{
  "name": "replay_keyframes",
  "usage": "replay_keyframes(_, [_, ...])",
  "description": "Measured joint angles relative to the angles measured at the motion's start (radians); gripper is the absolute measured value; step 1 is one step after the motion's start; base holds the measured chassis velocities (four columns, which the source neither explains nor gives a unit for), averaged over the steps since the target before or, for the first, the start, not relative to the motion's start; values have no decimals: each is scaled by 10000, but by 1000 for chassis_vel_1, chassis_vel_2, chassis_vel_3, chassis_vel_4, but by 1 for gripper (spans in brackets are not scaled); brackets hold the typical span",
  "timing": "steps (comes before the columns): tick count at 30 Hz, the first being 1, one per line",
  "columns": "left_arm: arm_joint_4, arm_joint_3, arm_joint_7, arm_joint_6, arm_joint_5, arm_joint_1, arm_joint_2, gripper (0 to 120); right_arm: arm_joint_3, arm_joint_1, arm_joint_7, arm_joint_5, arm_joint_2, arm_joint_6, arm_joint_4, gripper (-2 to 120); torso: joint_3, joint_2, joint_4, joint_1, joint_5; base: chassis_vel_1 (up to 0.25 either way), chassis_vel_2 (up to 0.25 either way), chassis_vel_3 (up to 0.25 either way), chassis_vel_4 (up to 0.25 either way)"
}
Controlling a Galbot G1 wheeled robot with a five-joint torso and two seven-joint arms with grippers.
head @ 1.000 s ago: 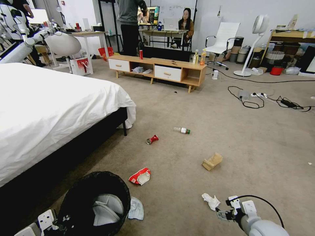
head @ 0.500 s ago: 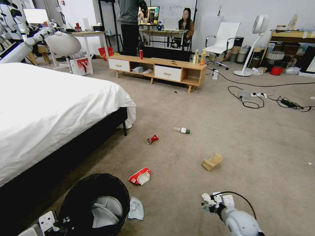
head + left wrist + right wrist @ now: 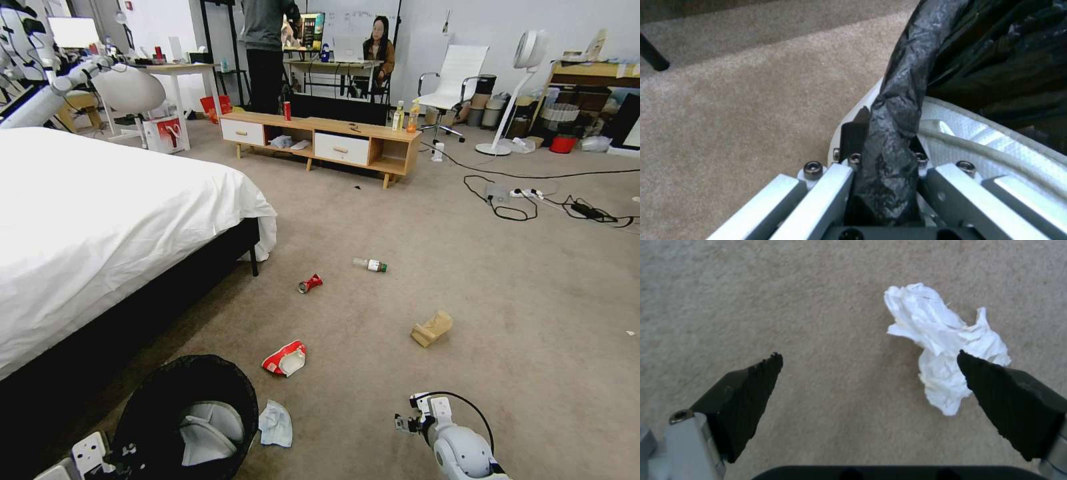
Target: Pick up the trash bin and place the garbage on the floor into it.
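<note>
Beneath right end effector [image 3: 869, 361], unlabelled tissue [image 3: 945, 341]

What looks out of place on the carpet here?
Litter lies scattered: a crushed red can, a clear green-capped bottle on its side, a crumpled tan paper bag, a flattened red-and-white packet, and a crumpled white tissue.

A beige carpeted floor [image 3: 467, 267] spreads between a white-sheeted bed on a black frame [image 3: 100, 227], a low wooden media cabinet with white drawers [image 3: 320, 143], and a white office chair [image 3: 453, 83].
</note>
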Motion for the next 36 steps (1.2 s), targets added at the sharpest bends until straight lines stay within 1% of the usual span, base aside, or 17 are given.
replay_keyframes(15, [39, -52, 12, 0, -49, -21, 8, 2, 180, 157, 123, -16, -106, 88, -469, 100, 0, 0, 1, 0, -1, 0, 0, 0, 0])
replay_keyframes(27, [24, -77, 15, 0, -67, 18, 9, 2, 195, 384, 164, -146, 32, 284, -1053, 100, 0, 0, 1, 0, 0, 0, 0, 0, 0])
replay_keyframes(36, [28, -119, 19, 0, -85, 19, 10, 2, 172, 837, 186, -302, 281, 517, -1888, 100, 0, 0, 2, 0, 0, 0, 0, 0, 0])
